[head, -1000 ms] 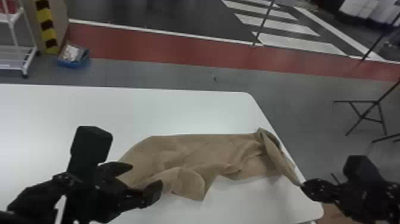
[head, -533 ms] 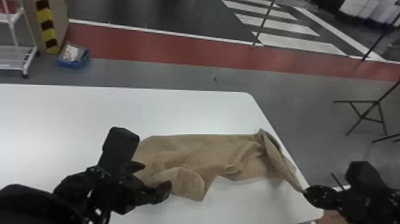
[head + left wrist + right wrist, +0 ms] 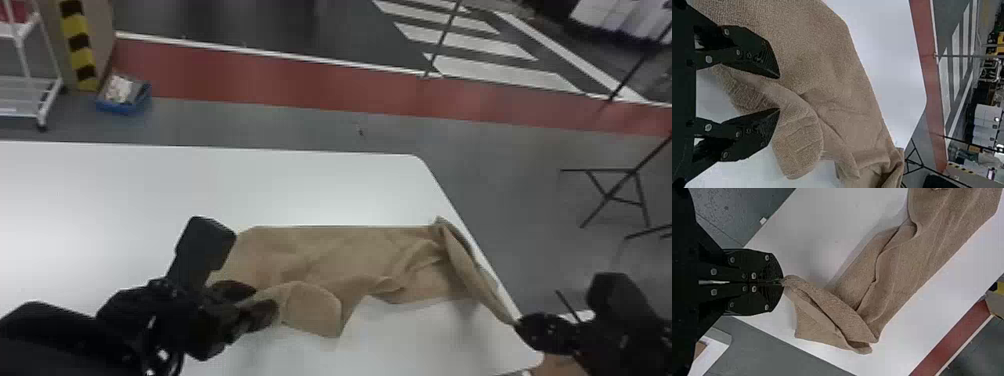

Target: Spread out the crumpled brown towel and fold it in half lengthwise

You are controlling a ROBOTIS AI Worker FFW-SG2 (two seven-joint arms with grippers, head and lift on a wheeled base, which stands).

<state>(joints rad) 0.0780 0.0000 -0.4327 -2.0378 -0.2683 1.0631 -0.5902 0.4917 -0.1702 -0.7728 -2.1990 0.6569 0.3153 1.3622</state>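
My left gripper (image 3: 255,305) is over the near left part of the brown towel (image 3: 350,255), its fingers apart. In the left wrist view a raised fold of the towel (image 3: 801,137) lies in front of the open left gripper (image 3: 778,93), between and beyond its fingertips. At the table's right edge my right gripper (image 3: 520,322) holds a towel corner, pulled toward the near right. The right wrist view has the right gripper (image 3: 781,282) shut on that corner, with the towel (image 3: 899,274) bunched and wrinkled beyond it.
The white table (image 3: 150,185) extends left and behind the towel, its rounded far right corner just beyond. On the floor are a blue bin (image 3: 125,100), a white rack (image 3: 30,80) and a black folding stand (image 3: 610,195).
My left gripper has moved right, from the towel's left end onto its near left part. My right gripper, with the corner held, has shifted slightly nearer.
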